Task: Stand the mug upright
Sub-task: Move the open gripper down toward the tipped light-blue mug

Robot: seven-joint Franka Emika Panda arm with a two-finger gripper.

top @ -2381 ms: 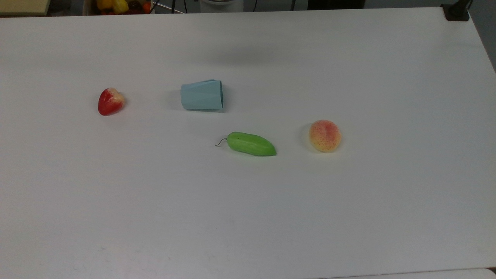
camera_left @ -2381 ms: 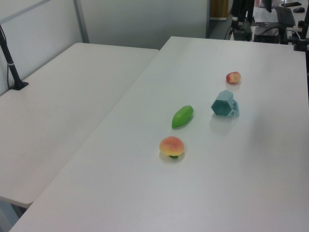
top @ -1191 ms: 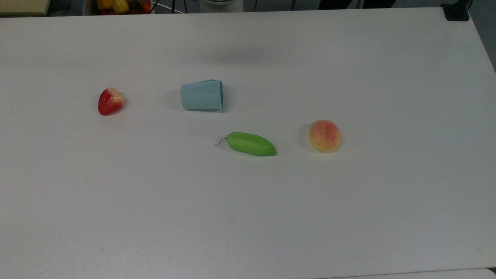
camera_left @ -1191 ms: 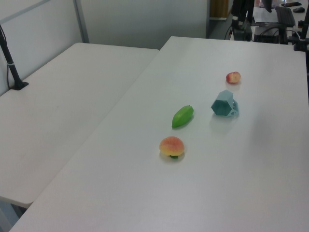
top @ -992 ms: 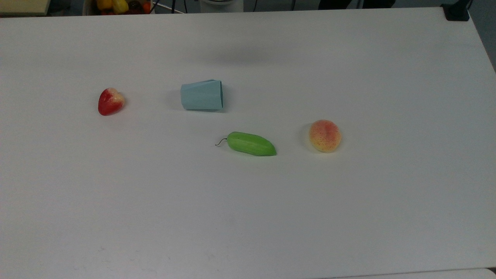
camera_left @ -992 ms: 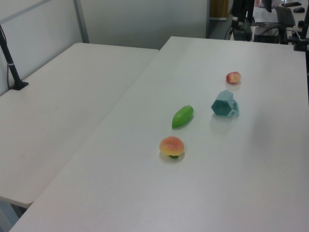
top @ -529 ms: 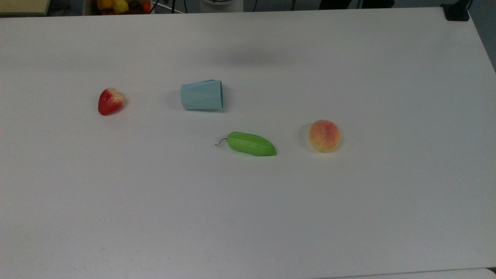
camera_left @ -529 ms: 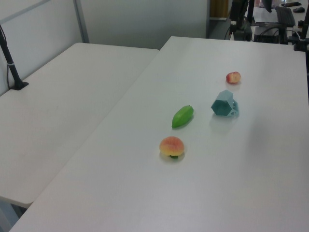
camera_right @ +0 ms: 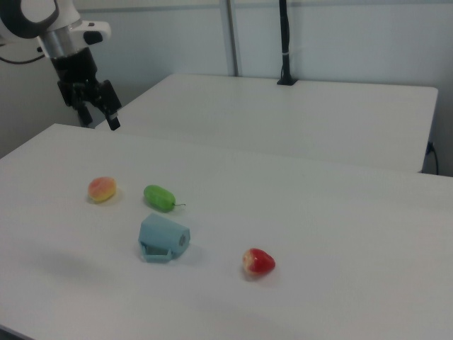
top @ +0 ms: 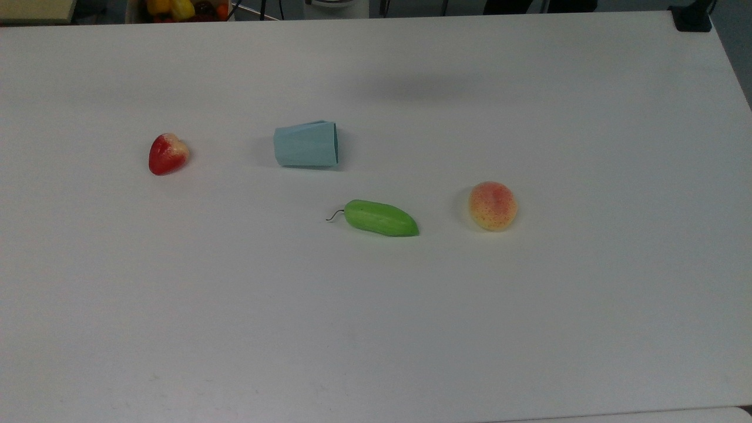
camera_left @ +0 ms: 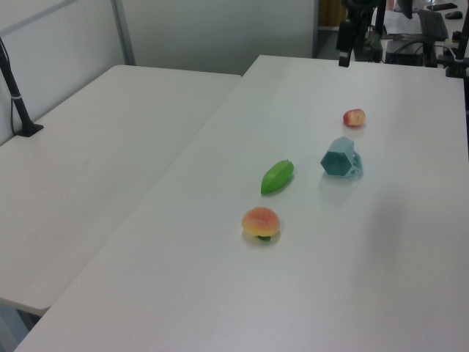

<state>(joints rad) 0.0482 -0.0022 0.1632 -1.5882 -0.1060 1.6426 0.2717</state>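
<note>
The pale blue faceted mug (top: 305, 151) lies on its side on the white table (top: 376, 329), rim toward the top view's right. In the left view the mug (camera_left: 338, 158) shows its hexagonal open mouth; in the right view the mug (camera_right: 163, 237) rests between the fruits. My gripper (camera_right: 99, 119) hangs in the air beyond the table's far-left corner in the right view, well away from the mug. It is open, with nothing between its fingers. One dark finger (camera_left: 343, 51) shows at the top of the left view.
A red strawberry (top: 167, 154) lies at the top view's left of the mug. A green cucumber (top: 380, 218) and a peach (top: 492, 205) lie at its right. A second table (camera_right: 283, 120) with a black post (camera_right: 283, 42) adjoins this one.
My gripper has come into the left view's top edge. Its shadow on the table has slid toward the top view's right. The mug and fruits have not moved.
</note>
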